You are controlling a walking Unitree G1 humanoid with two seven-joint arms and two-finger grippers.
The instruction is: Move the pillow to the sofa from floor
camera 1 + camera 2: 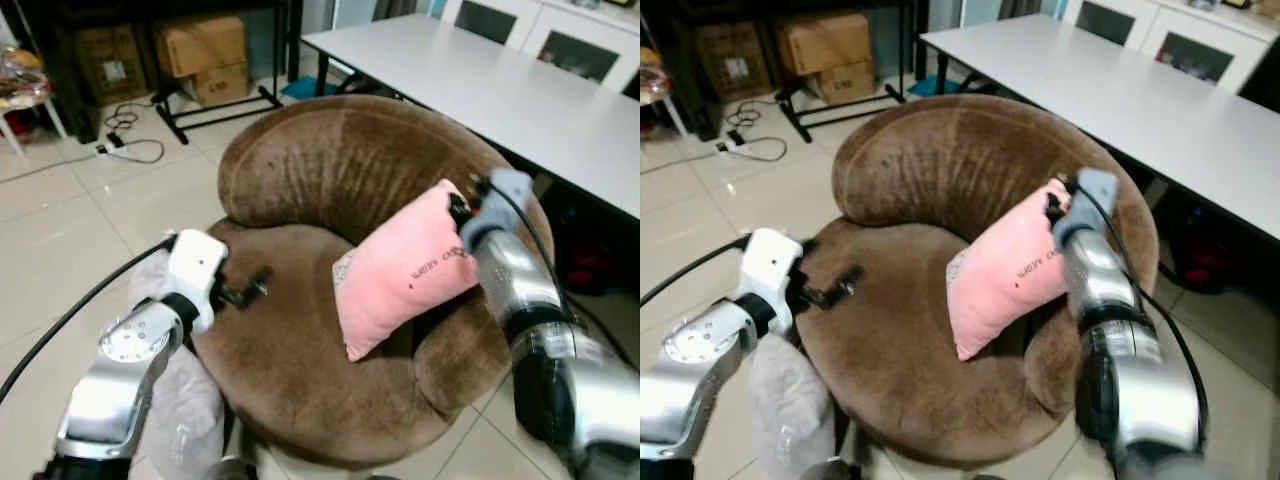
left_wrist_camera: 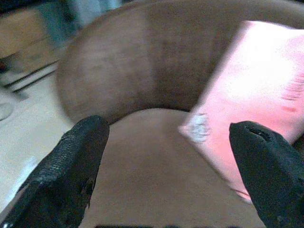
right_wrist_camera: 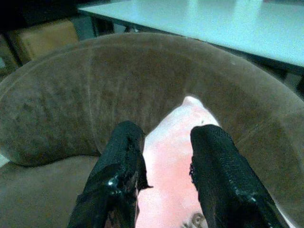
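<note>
Pink pillow (image 1: 405,268) sits on the round brown sofa (image 1: 300,190), right side of the seat, leaning tilted w/ its upper edge against the backrest/right armrest; small dark lettering on its face. It's off the floor.

Right claw (image 3: 164,164) is at the pillow's upper right edge, by the sofa's right rim. In right wrist view the two black fingers (image 3: 121,161) are narrowly apart, straddling the pillow's top corner; pink fabric shows between them. Can't tell if they press it or just flank it.

Left claw (image 2: 166,166) hovers over the left front of the seat, fingers spread wide, nothing between them. Left wrist view is blurred: brown backrest far, pillow to the right.

A pale grey cushion (image 1: 790,395) or wrap sits low by the sofa's near left edge, beside the left arm; can't tell what it is exactly.

Far right: a white worktop (image 1: 520,90) runs diagonally behind the sofa. Far left: cardboard boxes (image 1: 205,55) under a dark rack, cables (image 1: 125,140) lying on the light tiled floor (image 1: 60,230). White cabinets (image 1: 580,40) w/ dark panels at far right.
</note>
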